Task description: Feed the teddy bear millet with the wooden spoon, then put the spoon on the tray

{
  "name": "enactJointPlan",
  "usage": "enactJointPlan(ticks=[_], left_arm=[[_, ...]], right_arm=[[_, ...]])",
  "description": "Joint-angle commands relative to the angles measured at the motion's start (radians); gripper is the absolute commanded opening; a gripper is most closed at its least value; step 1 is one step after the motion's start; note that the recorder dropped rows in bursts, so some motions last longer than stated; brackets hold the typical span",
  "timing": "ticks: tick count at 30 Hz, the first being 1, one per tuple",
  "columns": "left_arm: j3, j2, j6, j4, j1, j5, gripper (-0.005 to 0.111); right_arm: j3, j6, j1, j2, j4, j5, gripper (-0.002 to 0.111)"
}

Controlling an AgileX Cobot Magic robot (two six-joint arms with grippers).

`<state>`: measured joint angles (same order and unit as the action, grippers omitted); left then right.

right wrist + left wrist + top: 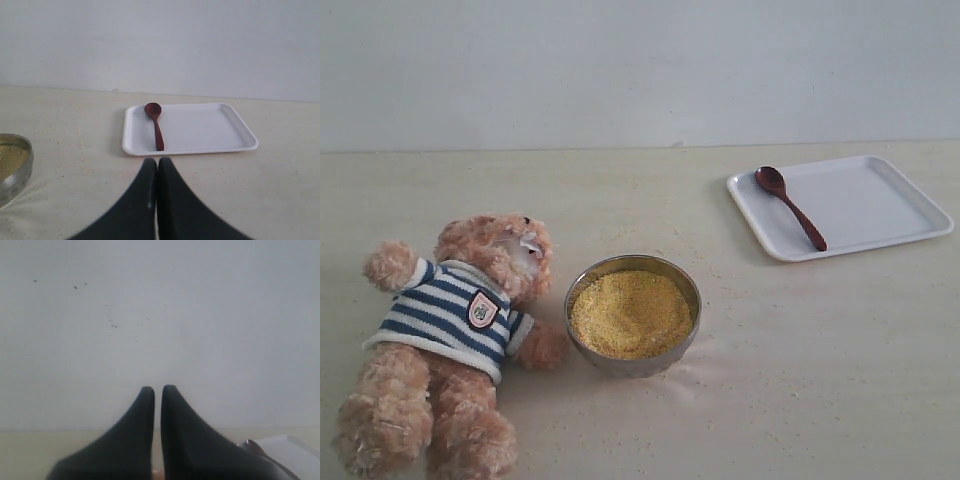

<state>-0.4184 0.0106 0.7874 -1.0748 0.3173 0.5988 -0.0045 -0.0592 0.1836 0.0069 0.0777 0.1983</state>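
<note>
The teddy bear [460,330] lies on its back at the left of the table. Beside its arm stands a steel bowl [633,268] heaped with yellow millet [631,314]. The wooden spoon [790,206] lies on the white tray [880,205] at the back right; the right wrist view shows the spoon [156,124] on the tray [200,127] too. Neither gripper shows in the exterior view. My left gripper [157,389] is shut and empty, facing the wall. My right gripper [158,162] is shut and empty, a short way in front of the tray.
Spilled millet grains [715,268] are scattered over the beige table around the bowl and towards the tray. A pale wall stands behind the table. The bowl's rim [20,145] shows at the edge of the right wrist view.
</note>
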Motion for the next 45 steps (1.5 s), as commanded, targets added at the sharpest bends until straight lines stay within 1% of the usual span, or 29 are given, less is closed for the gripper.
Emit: enactJointPlan(ticks=[1,16,19,20,25,27,29,31,38,39,40,42,45], left_arm=[[-0.006,-0.004,-0.011,0.022,0.000,0.000,0.005],[0.002,-0.004,-0.011,0.025,0.000,-0.005,0.005],[0.081,-0.011,-0.011,0.029,0.000,-0.121,0.005],[0.130,-0.011,-0.011,0.017,0.000,-0.165,0.005],[0.240,-0.011,-0.011,0.019,0.000,-0.189,0.005],[0.312,-0.011,-0.011,0.005,0.000,-0.235,0.005],[0.358,-0.011,-0.011,0.000,0.000,-0.278,0.005],[0.385,-0.011,-0.011,0.000,0.000,-0.300,0.005],[0.391,-0.011,-0.011,0.025,0.000,-0.316,0.005],[0.396,-0.011,-0.011,0.049,0.000,-0.318,0.005],[0.407,-0.011,-0.011,0.105,0.000,-0.317,0.005],[0.418,-0.011,-0.034,0.278,0.000,-0.317,0.005],[0.418,-0.011,-0.230,0.449,0.000,-0.319,0.005]], right_arm=[[0.005,-0.003,-0.003,-0.007,-0.004,0.000,0.001],[0.005,-0.003,-0.003,-0.007,-0.004,0.000,0.001],[0.005,-0.003,-0.003,-0.007,-0.004,0.000,0.001],[0.005,-0.003,-0.003,-0.007,-0.004,0.000,0.001],[0.005,-0.003,-0.003,-0.007,-0.004,0.000,0.001],[0.005,-0.003,-0.003,-0.007,-0.004,0.000,0.001],[0.005,-0.003,-0.003,-0.007,-0.004,0.000,0.001],[0.005,-0.003,-0.003,-0.007,-0.004,0.000,0.001],[0.005,-0.003,-0.003,-0.007,-0.004,0.000,0.001],[0.005,-0.003,-0.003,-0.007,-0.004,0.000,0.001],[0.005,-0.003,-0.003,-0.007,-0.004,0.000,0.001],[0.005,-0.003,-0.003,-0.007,-0.004,0.000,0.001],[0.005,-0.003,-0.003,-0.007,-0.004,0.000,0.001]])
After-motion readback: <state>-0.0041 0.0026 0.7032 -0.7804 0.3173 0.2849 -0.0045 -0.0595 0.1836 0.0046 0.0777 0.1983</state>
